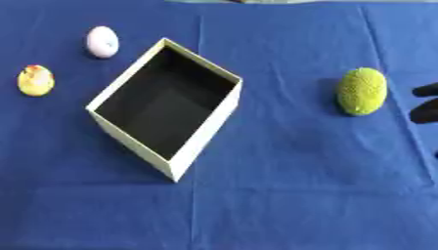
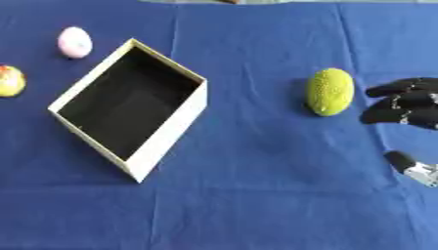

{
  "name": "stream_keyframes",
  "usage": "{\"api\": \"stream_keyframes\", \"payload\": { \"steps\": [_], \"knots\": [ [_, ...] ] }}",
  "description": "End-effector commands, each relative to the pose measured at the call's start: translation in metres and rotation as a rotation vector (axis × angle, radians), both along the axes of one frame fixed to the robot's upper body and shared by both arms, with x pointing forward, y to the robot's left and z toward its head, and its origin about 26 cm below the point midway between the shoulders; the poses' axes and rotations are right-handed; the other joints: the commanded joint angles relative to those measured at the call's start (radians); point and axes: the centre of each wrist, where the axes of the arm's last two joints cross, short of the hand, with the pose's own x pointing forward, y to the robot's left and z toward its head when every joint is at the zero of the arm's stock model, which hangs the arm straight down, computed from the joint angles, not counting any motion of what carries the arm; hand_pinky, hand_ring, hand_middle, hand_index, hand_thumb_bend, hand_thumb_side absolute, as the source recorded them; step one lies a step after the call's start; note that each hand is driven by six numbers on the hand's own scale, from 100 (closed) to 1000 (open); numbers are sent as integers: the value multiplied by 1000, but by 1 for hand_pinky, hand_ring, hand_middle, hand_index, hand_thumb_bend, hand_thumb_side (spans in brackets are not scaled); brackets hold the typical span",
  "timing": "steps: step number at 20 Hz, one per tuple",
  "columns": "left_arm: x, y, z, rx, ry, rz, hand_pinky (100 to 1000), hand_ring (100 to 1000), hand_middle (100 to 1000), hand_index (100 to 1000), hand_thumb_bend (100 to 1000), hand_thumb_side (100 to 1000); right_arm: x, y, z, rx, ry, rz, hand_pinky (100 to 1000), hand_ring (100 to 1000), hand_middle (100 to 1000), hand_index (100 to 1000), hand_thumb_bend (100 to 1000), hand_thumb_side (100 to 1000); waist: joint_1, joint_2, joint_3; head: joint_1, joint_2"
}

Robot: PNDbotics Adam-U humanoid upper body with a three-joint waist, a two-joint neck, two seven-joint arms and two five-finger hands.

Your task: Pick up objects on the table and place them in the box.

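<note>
Right eye view: blue tabletop (image 2: 256, 195), white box (image 2: 128, 107) open at nine o'clock, nothing visible inside. Right hand (image 2: 406, 105) at three o'clock, fingers (image 2: 389, 90) spread, just beside the green ball (image 2: 330, 91). Pink egg (image 1: 102, 41) and yellow ball (image 1: 36, 80) sit at ten o'clock.

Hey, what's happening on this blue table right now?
A robot is clearing objects into the open box, which looks empty so far. Its right hand is at the table's right side, fingers open, just beside the bumpy green oval object but not holding it. A pale pink egg shape and a yellow egg shape sit untouched left of the box. The left hand isn't in view.
</note>
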Motion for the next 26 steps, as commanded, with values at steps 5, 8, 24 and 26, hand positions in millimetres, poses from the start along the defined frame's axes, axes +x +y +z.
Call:
{"api": "stream_keyframes", "payload": {
  "steps": [5, 8, 24, 26],
  "knots": [
    [-3, -3, 8, 17, -18, -20, 778, 764, 718, 810, 100, 572, 8, 4, 24, 37, -66, -18, 903, 945, 761, 937, 100, 140, -3, -18, 6, -13, -7],
    [-2, -5, 8, 17, -12, -32, 778, 763, 717, 810, 100, 576, 16, 5, 29, 31, -61, -33, 904, 947, 757, 952, 100, 141, -4, -20, 11, -19, -7],
    [-1, -11, 6, 18, 9, -68, 775, 763, 713, 807, 100, 590, 53, -11, 39, 14, 13, -171, 937, 973, 771, 956, 100, 202, -10, -24, 26, -43, -4],
    [0, -12, 6, 18, 12, -74, 774, 763, 713, 807, 100, 591, 62, -11, 39, 2, 27, -215, 940, 975, 772, 956, 100, 224, -10, -24, 29, -50, -4]
  ]
}}
